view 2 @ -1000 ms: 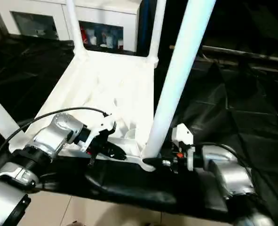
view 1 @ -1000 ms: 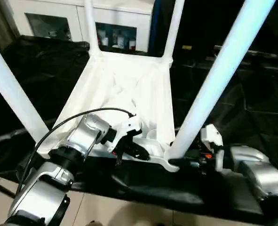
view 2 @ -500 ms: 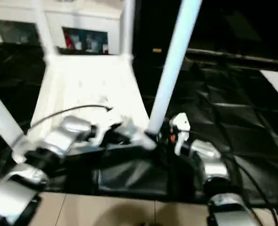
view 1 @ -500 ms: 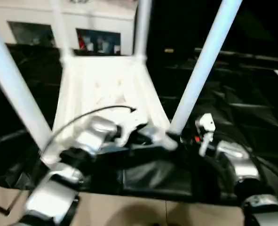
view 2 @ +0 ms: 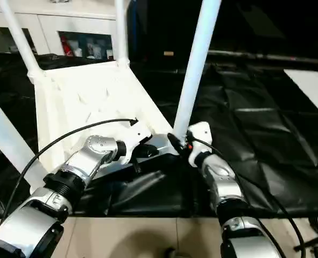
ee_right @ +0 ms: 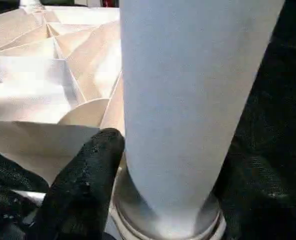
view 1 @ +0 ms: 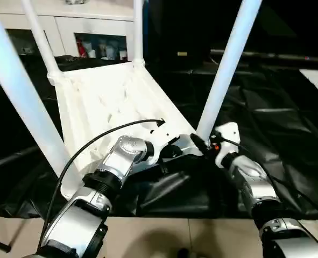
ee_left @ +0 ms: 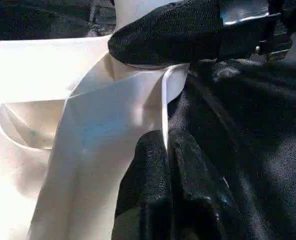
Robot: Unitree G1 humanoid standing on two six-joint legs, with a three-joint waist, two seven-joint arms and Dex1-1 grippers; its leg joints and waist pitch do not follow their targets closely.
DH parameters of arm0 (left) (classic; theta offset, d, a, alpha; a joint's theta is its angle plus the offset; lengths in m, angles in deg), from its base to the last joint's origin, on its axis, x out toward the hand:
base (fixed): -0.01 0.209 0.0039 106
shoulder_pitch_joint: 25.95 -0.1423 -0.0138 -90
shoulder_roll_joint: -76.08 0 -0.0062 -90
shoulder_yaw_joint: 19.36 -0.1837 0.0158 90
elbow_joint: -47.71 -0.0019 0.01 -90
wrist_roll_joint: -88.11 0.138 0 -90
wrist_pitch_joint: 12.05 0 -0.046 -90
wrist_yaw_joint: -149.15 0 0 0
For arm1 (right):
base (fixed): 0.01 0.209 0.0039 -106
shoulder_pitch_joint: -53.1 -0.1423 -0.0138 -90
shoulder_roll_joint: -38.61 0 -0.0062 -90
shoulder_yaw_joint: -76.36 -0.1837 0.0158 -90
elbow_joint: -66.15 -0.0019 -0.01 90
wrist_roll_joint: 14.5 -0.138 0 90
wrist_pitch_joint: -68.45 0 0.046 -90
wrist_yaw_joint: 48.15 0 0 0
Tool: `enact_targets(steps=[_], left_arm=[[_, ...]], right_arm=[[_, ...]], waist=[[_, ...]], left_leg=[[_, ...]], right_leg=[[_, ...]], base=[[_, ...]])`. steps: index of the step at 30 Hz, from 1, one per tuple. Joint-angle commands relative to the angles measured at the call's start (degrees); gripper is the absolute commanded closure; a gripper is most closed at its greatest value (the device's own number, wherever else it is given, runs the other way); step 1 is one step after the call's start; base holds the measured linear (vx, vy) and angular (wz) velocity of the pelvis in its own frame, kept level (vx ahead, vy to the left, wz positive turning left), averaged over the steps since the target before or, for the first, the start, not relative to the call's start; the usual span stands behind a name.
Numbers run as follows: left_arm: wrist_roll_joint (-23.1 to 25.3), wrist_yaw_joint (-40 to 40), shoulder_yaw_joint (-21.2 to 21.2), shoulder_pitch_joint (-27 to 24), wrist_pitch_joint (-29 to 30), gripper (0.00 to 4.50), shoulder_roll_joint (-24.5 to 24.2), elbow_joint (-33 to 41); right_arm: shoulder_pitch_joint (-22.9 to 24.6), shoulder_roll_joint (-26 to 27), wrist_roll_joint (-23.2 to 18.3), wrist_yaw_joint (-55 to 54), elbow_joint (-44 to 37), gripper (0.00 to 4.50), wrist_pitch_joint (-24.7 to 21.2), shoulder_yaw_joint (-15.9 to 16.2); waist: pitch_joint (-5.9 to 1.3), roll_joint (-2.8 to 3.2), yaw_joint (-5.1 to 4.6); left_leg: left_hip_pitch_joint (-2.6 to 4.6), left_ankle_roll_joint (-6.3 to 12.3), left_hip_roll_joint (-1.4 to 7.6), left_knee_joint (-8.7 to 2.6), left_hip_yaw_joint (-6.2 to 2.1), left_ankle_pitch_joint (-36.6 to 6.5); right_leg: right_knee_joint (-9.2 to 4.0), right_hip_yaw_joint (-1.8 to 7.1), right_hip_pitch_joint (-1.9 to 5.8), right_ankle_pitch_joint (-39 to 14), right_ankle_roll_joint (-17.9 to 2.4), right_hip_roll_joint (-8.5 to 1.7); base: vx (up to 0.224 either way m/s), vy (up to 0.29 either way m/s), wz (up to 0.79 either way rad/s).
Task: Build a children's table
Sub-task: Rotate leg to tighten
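Your left end effector [view 1: 168, 152] pinches the tabletop rim [ee_left: 164, 112], right end effector [ee_right: 153, 195] straddles the near-right leg [view 1: 226, 70] — jerk and it unseats.

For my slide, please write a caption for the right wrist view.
Right gripper closed around the base of a white table leg seated in its corner socket, ribbed tabletop underside behind.

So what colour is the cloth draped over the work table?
Black cloth, plainly contrasting with the white plastic table top; the right eye view shows it best.
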Motion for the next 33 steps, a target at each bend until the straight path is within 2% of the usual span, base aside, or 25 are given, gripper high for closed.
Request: enact_targets(steps=[1, 3, 5, 6, 7, 8, 9, 10, 11, 12, 14, 15, 16, 17, 18, 19, 20, 21, 22, 23, 24, 26, 28, 31, 33], left_arm=[[-0.72, -2.1, -2.5, 1.09, -1.15, 4.5, 4.02, 0.67], [-1.19, -4.24, -2.06, 0.99, -1.09, 4.5, 2.9, 1.09], [-1.62, -6.68, -2.02, 0.75, -0.97, 4.5, 1.66, 1.76], [-1.87, -8.14, -2.13, 0.61, -0.87, 4.5, 1.02, 2.13], [-2.04, -8.98, -2.19, 0.52, -0.78, 4.5, 0.65, 2.36], [-2.26, -10.64, -2.38, 0.36, -0.59, 4.5, -0.24, 2.82], [-2.54, -12.41, -2.57, 0.24, -0.49, 4.5, -1.1, 3.25], [-2.87, -14.33, -2.79, 0.08, -0.42, 4.5, -1.94, 3.73], [-3.2, -16.56, -3.15, -0.19, -0.11, 4.5, -2.98, 4.44], [-3.46, -18.41, -3.4, -0.4, 0.21, 4.5, -3.86, 5.06], [-3.9, -22.17, -3.82, -0.85, 0.7, 4.5, -5.29, 6.31], [-4.18, -24.83, -4.25, -1.28, 1.26, 4.5, -6.46, 7.4], [-4.66, -27.48, -4.67, -1.7, 1.82, 4.5, -7.56, 8.53], [-5.1, -29.55, -4.99, -2.14, 2.34, 4.5, -8.57, 9.62], [-5.38, -30.88, -5.18, -2.36, 2.81, 4.5, -9.39, 10.29], [-5.64, -32.08, -5.22, -2.48, 3.21, 4.5, -10.39, 10.78], [-5.64, -32.08, -5.22, -2.48, 3.21, 4.5, -10.39, 10.78], [-5.6, -32.22, -5.18, -2.43, 3.24, 4.5, -10.68, 10.7], [-5.63, -32.42, -5.13, -2.49, 3.37, 4.5, -10.94, 10.81], [-5.65, -32.5, -5.1, -2.5, 3.43, 4.5, -11.1, 10.87], [-5.61, -31.97, -4.79, -2.31, 3.48, 4.5, -11.16, 10.61], [-5.65, -31.74, -4.67, -2.24, 3.49, 4.5, -11.26, 10.58], [-5.61, -31.12, -4.4, -2.15, 3.32, 4.5, -11.19, 10.41], [-5.61, -30.15, -4.13, -2.26, 3.57, 4.5, -11.22, 10.88], [-5.69, -29.4, -3.99, -2.41, 3.77, 4.5, -11.26, 11.29]], right_arm=[[0.65, 1.76, 1.67, 3.01, -1.9, 1.34, -1.57, 4.22], [1.75, 0.1, -0.38, 8.42, -5.42, 1.34, -2.4, 4.23], [3.25, -2.06, -2.27, 14.32, -9.55, 1.34, -3.78, 4.65], [3.93, -3.22, -3.07, 16.94, -11.46, 1.34, -4.29, 4.98], [4.33, -3.91, -3.53, 18.41, -12.58, 1.34, -4.57, 5.2], [5.08, -5.46, -4.76, 21.3, -14.78, 1.34, -5.28, 5.36], [5.65, -6.91, -5.9, 24.01, -16.6, 1.34, -5.97, 5.47], [6.12, -8.16, -6.95, 26.37, -18.2, 1.34, -6.91, 5.5], [6.56, -9.5, -7.98, 28.85, -19.71, 1.34, -8.02, 5.62], [6.75, -10.45, -8.4, 30.63, -20.55, 1.34, -8.94, 5.83], [7.07, -11.92, -8.86, 33.36, -21.94, 1.34, -10.58, 6.08], [7.31, -13.0, -9.21, 35.36, -22.69, 1.34, -11.74, 6.29], [7.51, -14.02, -9.45, 37.19, -23.25, 1.34, -12.75, 6.47], [7.69, -14.82, -9.54, 38.57, -23.69, 1.34, -13.41, 6.7], [7.74, -15.5, -9.46, 39.7, -23.8, 1.34, -13.67, 7.01], [7.74, -16.18, -9.39, 40.57, -24.05, 1.34, -14.14, 7.34], [7.74, -16.18, -9.39, 40.57, -24.05, 1.34, -14.14, 7.34], [7.66, -16.28, -9.4, 40.76, -24.05, 1.34, -14.25, 7.42], [7.62, -16.3, -9.38, 40.92, -24.09, 1.34, -14.49, 7.47], [7.53, -16.26, -9.37, 41.07, -24.04, 1.34, -14.74, 7.51], [7.22, -16.04, -9.26, 41.18, -23.85, 1.34, -15.32, 7.74], [7.08, -15.86, -9.36, 41.1, -23.98, 1.5, -15.89, 7.81], [7.04, -15.77, -9.68, 41.16, -24.15, 1.5, -16.51, 7.74], [7.09, -15.73, -10.18, 41.44, -24.35, 1.84, -17.45, 7.54], [7.21, -15.66, -10.38, 41.26, -24.18, 1.96, -17.53, 7.46]], waist=[[-1.78, 0.24, -0.67], [-1.69, 0.04, -0.86], [-1.82, -0.2, -0.66], [-1.96, -0.48, -0.27], [-2.1, -0.49, -0.03], [-2.25, -0.39, 0.0], [-2.55, -0.37, 0.49], [-3.04, -0.55, 0.91], [-3.33, -0.65, 1.19], [-3.64, -0.98, 1.77], [-3.48, -1.47, 2.09], [-3.57, -1.62, 2.49], [-3.72, -1.44, 3.25], [-3.9, -1.65, 3.24], [-3.99, -1.65, 3.71], [-4.32, -1.94, 4.06], [-4.53, -1.76, 4.34], [-4.87, -1.6, 4.54], [-5.04, -1.85, 4.96], [-5.05, -1.82, 5.2], [-4.92, -2.2, 5.59], [-4.64, -2.09, 5.84], [-4.42, -2.06, 6.05], [-3.86, -1.9, 6.04], [-3.86, -2.04, 5.95]], left_leg=[[1.53, 1.81, 0.03, -5.5, 0.23, -42.86], [1.88, 1.71, -0.36, -5.14, 0.26, -42.83], [2.53, 2.1, -1.21, -4.1, 0.64, -39.29], [2.34, 2.41, -1.93, -3.38, 0.97, -35.36], [1.35, 2.67, -1.99, -3.49, 0.91, -32.2], [0.83, 2.68, -1.86, -3.74, 0.76, -31.03], [0.14, 3.02, -1.45, -4.23, 0.66, -29.39], [-0.13, 3.86, -1.16, -4.36, 0.9, -26.56], [-0.62, 4.28, -0.93, -4.38, 0.95, -24.32], [-1.43, 5.93, -0.8, -4.19, 1.59, -18.01], [-1.66, 7.01, -0.98, -3.88, 1.99, -16.87], [-1.49, 7.56, -1.08, -3.48, 2.44, -16.32], [-0.46, 7.8, -0.82, -3.26, 2.83, -15.55], [-0.63, 8.12, -0.87, -3.06, 2.99, -14.45], [-0.74, 8.77, -0.75, -2.88, 3.23, -12.28], [-1.29, 9.37, -0.92, -2.5, 3.25, -8.53], [-1.18, 9.91, -0.98, -2.28, 3.3, -6.48], [-0.93, 11.34, -1.12, -1.81, 3.4, -2.02], [-1.05, 12.87, -1.27, -1.46, 3.43, 1.4], [-1.02, 13.46, -1.33, -1.34, 3.48, 2.35], [-1.43, 14.03, -1.51, -1.11, 3.64, 2.02], [-1.55, 13.25, -1.28, -1.27, 3.66, -0.32], [-1.47, 10.93, -1.08, -1.52, 3.67, -3.86], [-1.21, 6.13, -0.99, -2.03, 3.53, -10.92], [-1.25, 4.83, -1.04, -2.15, 3.42, -12.13]], right_leg=[[-3.82, -0.38, 1.72, -31.13, -2.07, -0.14], [-4.27, -0.8, 1.74, -34.18, -0.73, -0.28], [-5.46, -0.8, 0.95, -37.39, -0.02, -0.9], [-5.88, -0.59, 0.68, -39.06, 0.11, -1.41], [-5.44, -0.13, 1.09, -38.98, -0.29, -1.77], [-5.01, 0.17, 1.43, -37.83, -0.79, -1.79], [-4.21, 1.11, 1.83, -34.67, -2.15, -1.79], [-3.17, 2.26, 1.76, -29.26, -5.17, -1.65], [-2.36, 2.76, 1.92, -25.7, -6.87, -1.66], [-0.68, 4.07, 1.61, -17.15, -10.94, -0.96], [-0.08, 4.61, 1.41, -16.12, -12.2, -0.72], [0.21, 5.32, 0.94, -17.03, -12.44, -0.57], [0.47, 5.83, 0.26, -16.0, -13.8, -0.69], [0.86, 6.08, 0.4, -14.25, -14.33, -0.58], [1.59, 6.4, 0.45, -11.27, -15.33, -0.41], [2.66, 6.68, 0.89, -6.28, -16.38, -0.22], [3.14, 6.75, 0.85, -3.14, -17.08, -0.14], [3.91, 6.84, 0.84, 3.33, -18.72, -0.01], [4.42, 6.86, 1.07, 8.05, -19.74, 0.04], [4.58, 6.88, 1.05, 9.33, -20.02, 0.05], [4.64, 6.91, 1.16, 8.78, -19.67, 0.1], [4.31, 6.82, 1.03, 4.56, -18.71, -0.02], [3.75, 6.77, 0.97, -2.42, -16.9, -0.1], [2.67, 6.91, 0.5, -13.06, -13.54, -0.03], [2.47, 7.03, 0.38, -15.05, -12.24, 0.03]], base=[[0.0, 0.0, 0.0], [0.0, 0.0, 0.0], [0.0, 0.0, 0.0], [0.0, 0.0, 0.0], [0.0, 0.0, 0.0], [0.0, 0.0, 0.0], [0.0, 0.0, 0.0], [0.0, 0.0, 0.0], [0.053, -0.008, 0.04], [0.0, 0.0, 0.0], [0.033, -0.01, 0.03], [0.066, -0.019, 0.05], [0.085, -0.032, 0.13], [0.096, -0.04, 0.12], [0.096, -0.04, 0.12], [0.08, -0.036, 0.02], [0.077, -0.029, -0.01], [0.077, -0.029, -0.01], [0.059, -0.019, -0.01], [0.0, 0.0, 0.0], [0.0, 0.0, 0.0], [0.0, 0.0, 0.0], [0.0, 0.0, 0.0], [0.0, 0.0, 0.0], [0.0, 0.0, 0.0]])
